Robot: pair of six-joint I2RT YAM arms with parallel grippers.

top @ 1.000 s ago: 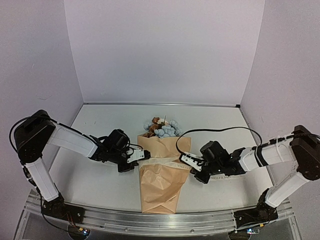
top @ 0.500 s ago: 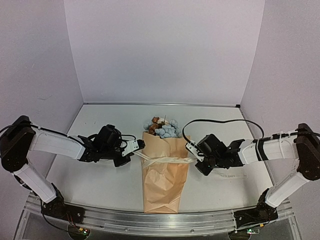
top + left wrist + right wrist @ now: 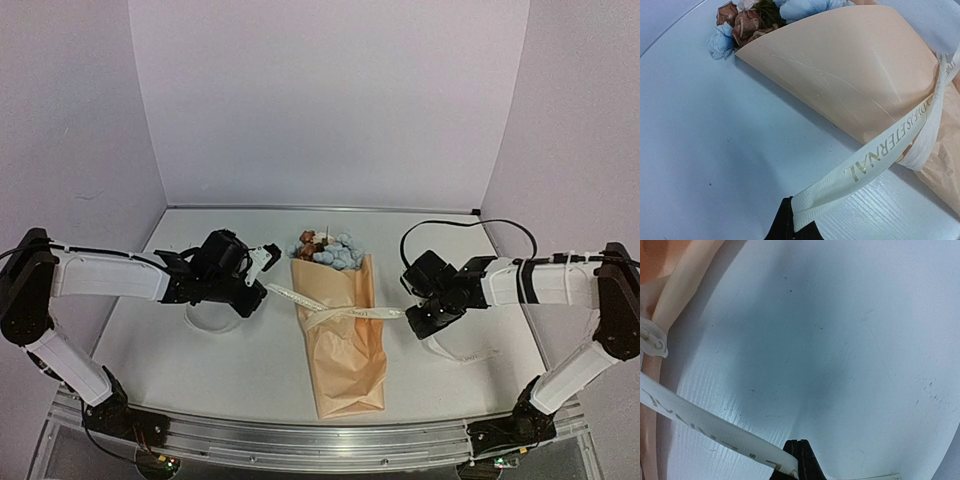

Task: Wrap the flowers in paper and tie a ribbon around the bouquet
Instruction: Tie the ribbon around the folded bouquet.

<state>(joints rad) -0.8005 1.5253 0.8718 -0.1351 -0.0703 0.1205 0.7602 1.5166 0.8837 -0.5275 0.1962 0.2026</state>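
On the white table [image 3: 200, 370], the bouquet [image 3: 345, 350], a cone of tan kraft paper with flower heads at its wide end, lies flat between the two arms. Its crumpled narrow end is nearest the arm bases and leans slightly to the right.

About halfway up the cone, the long, narrow cream-white fabric ribbon [image 3: 335, 316] wraps around the paper [image 3: 850, 65] and pinches it in. It is bunched on top where its strands cross. From there one strand runs out to each side, both lifted off the table.

The left gripper [image 3: 263, 290] is just beside the cone's left edge. Its jaws are pressed together on the left strand, and the left wrist view shows gold lettering along that strand right up to the black fingertips.

The right gripper [image 3: 409, 317] is near the cone's right edge, with its jaws likewise clamped tight on the right strand. Beyond it, a loose length of ribbon curls on the table under the right arm.

Farther back, the paper opens into a smooth, wide mouth. The flowers [image 3: 325, 250], pale blue round blooms mixed with brown-orange ones, spill out of it onto the table, pointing toward the pale back wall [image 3: 320, 100].
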